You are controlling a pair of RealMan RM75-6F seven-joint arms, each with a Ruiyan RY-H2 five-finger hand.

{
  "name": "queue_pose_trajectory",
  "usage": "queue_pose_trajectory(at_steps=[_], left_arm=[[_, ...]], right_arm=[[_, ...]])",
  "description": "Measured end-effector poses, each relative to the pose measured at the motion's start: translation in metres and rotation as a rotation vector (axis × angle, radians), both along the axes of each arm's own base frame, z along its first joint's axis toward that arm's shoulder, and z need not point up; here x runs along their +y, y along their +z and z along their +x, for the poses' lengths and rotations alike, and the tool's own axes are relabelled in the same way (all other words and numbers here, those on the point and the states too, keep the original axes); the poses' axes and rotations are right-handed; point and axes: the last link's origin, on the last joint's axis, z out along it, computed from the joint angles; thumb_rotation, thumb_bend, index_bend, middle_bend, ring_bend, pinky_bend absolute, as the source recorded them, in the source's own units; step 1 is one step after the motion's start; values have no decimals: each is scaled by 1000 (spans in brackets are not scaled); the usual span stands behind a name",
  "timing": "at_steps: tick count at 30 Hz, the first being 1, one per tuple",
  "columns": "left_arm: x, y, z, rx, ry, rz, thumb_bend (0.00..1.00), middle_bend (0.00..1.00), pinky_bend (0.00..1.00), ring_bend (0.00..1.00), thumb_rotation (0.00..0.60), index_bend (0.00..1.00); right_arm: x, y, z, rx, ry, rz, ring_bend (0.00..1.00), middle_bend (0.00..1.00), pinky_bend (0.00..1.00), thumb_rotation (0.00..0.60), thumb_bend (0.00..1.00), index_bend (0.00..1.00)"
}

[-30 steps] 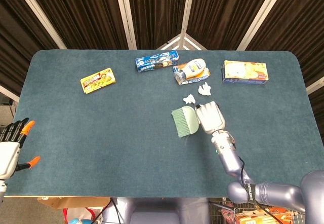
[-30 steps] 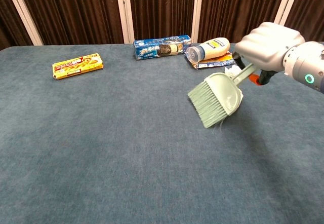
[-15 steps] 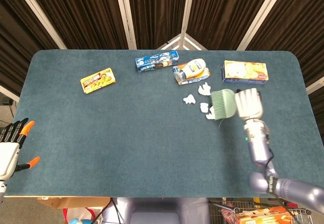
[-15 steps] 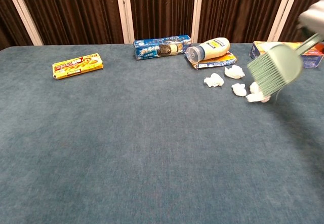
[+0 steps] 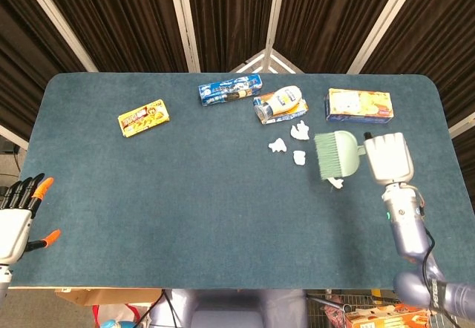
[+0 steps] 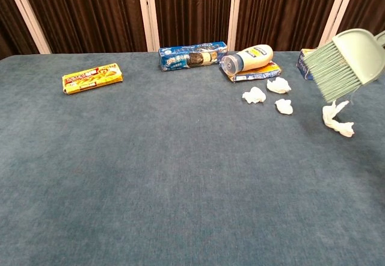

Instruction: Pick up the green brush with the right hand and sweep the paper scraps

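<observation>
head cam: high above, looks steeply down, whole bench (image 5: 111, 194) in frame w/ near edge, far curtains | chest cam: lower, still above bench (image 6: 120, 188), looks down at a slant, faces fwd toward curtains, closer, far edge seen | shared: yellow box (image 5: 143, 117) (image 6: 92, 77), blue pack (image 5: 230, 90) (image 6: 192, 55), bottle (image 5: 280, 99) (image 6: 246, 58), scraps (image 5: 299, 157) (image 6: 283, 106), brush (image 5: 336, 154) (image 6: 346, 63)

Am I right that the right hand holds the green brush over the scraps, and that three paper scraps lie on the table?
Not quite: there are four paper scraps, not three. The chest view shows three near the bottle and a fourth scrap lying apart under the green brush. The right hand does hold the brush.
</observation>
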Motion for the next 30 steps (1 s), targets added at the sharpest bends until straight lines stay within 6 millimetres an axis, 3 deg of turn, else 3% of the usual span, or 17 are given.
queue_pose_trajectory(at_steps=[6, 11, 14, 16, 18, 21, 24, 28, 30], left_arm=[[-1, 0, 0, 2, 2, 2, 86, 0, 0, 0, 600, 0], [-1, -1, -1, 3, 4, -1, 86, 0, 0, 0, 600, 0], [-1, -1, -1, 3, 6, -1, 86, 0, 0, 0, 600, 0], [-1, -1, -2, 2, 8, -2, 86, 0, 0, 0, 600, 0], [0, 0, -2, 1, 9, -3, 86, 0, 0, 0, 600, 0], [0, 0, -2, 0, 9, -4, 86, 0, 0, 0, 600, 0], [0, 1, -2, -2, 10, -4, 86, 0, 0, 0, 600, 0], [-1, 1, -2, -1, 12, -5, 86, 0, 0, 0, 600, 0], [-1, 1, -2, -1, 11, -5, 86, 0, 0, 0, 600, 0]], right_arm=[[41, -23, 13, -131, 25, 128, 1000, 946, 947, 600, 582, 893], [62, -52, 17, -186, 18, 215, 1000, 946, 947, 600, 581, 858], [72, -69, 19, -203, 14, 256, 991, 946, 942, 600, 582, 728], [78, -81, 19, -201, 13, 284, 970, 942, 926, 600, 564, 577], [82, -92, 19, -192, 13, 305, 922, 901, 888, 600, 477, 341], [87, -104, 18, -163, 15, 319, 854, 826, 859, 600, 392, 96], [90, -110, 14, -117, 16, 318, 800, 767, 840, 600, 360, 4], [94, -113, 5, -66, -9, 304, 731, 692, 787, 600, 334, 0], [96, -112, -1, -53, -34, 295, 664, 621, 713, 600, 323, 0]])
